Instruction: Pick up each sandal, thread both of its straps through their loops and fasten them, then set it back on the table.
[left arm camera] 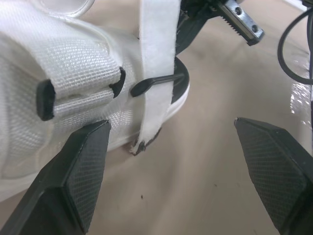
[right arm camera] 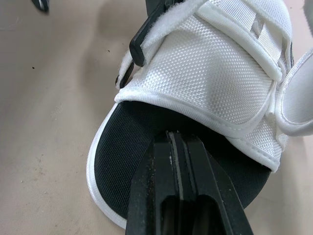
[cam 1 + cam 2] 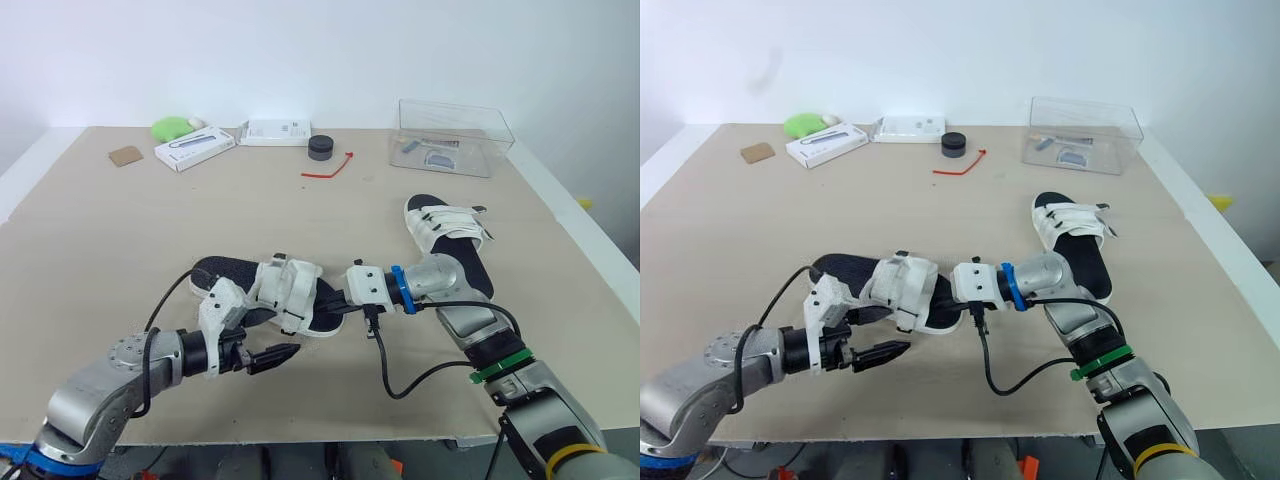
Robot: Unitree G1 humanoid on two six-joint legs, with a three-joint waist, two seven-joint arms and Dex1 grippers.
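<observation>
While the near sandal [image 3: 268, 288] lies at the front ctr of the bench [image 3: 100, 250], it is flanked by both arms of the G1. The R end effector [image 2: 178, 139] is seen w/ its fingers pressed together. Its tips are laid on the black footbed at one end of the sandal, just short of the white mesh upper. Whether anything is pinched between them cannot be told.

The L end effector [image 3: 290, 353] is held wide open at the sandal's near side, w/ nothing gripped. One finger [image 1: 83, 161] is placed just beside the white sole edge; the other is kept well apart over bare bench. Between them a white strap [image 1: 156, 58] is shown passing under the bar of a black loop [image 1: 146, 84], w/ its frayed end hanging loose close to the bench top.

The 2nd sandal [image 3: 450, 235] is seen flat on the bench to the R, w/ white straps across its front and its heel end partly covered by the R arm. Toward the far edge are set a clear plastic box [image 3: 455, 135], a black disc [image 3: 320, 147], a red tie [image 3: 330, 168], a long white carton [image 3: 195, 148], a flat white pack [image 3: 275, 131], a green item [image 3: 172, 127] and a brown card scrap [image 3: 126, 155].
</observation>
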